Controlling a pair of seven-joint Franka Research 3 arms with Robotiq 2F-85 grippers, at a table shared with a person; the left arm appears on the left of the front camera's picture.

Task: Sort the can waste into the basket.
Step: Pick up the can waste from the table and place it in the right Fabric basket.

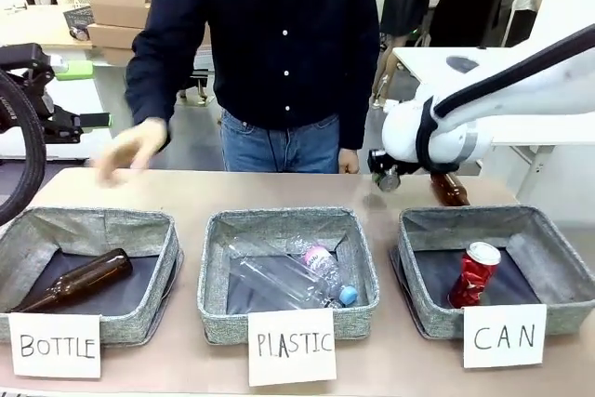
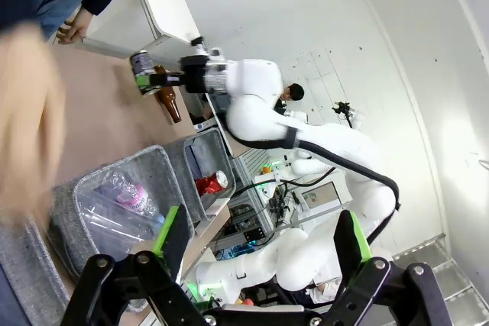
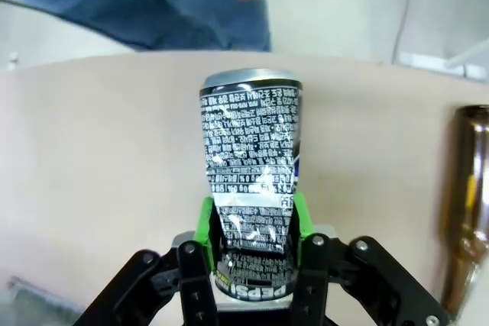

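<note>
Right gripper [image 3: 252, 221] clamped on a dented can [image 3: 250, 139]; swinging sideways could knock the bottle [image 3: 467, 188] just beside it.

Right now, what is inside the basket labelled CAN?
One red can leans on the dark lining inside the CAN basket. The basket's near wall hides the front part of its floor.

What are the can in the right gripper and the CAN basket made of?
The silver-grey can, in the right gripper, looks like thin glossy metal: its wall is creased and dented at the pads. The CAN basket looks like soft grey woven fabric, dark-lined, with uneven rims.
</note>
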